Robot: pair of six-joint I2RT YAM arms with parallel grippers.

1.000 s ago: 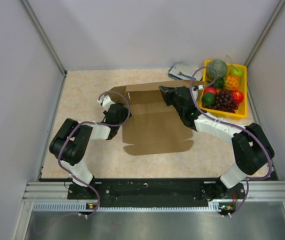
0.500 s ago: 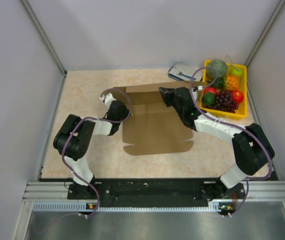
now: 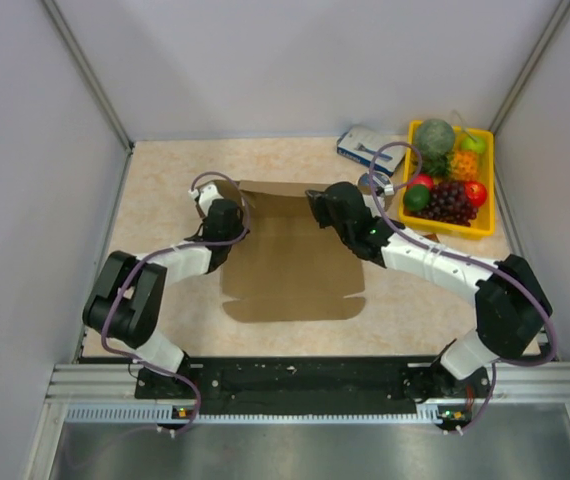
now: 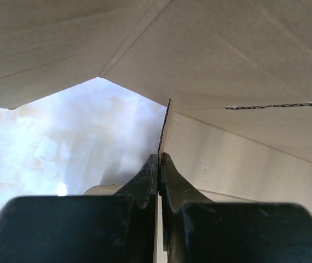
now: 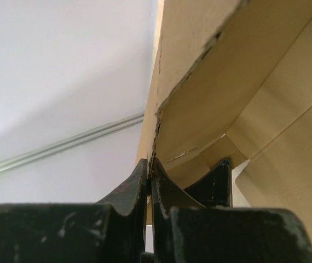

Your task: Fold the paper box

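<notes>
**Both grippers now on box's rear edge**

Box (image 3: 290, 265) lies mid-table, slid toward 8 o'clock versus a second ago. Left gripper (image 3: 223, 210), jaws apart then, now pinches its 10 o'clock corner. Right gripper (image 3: 317, 200) is clamped on the rear flap near 1 o'clock. Looks ready to raise the back wall. Rear flap tips up at 12, tabbed edge faces 6. Footprint near square, so long axis unclear. Tray (image 3: 465, 231) sits apart at 2 o'clock.
</notes>
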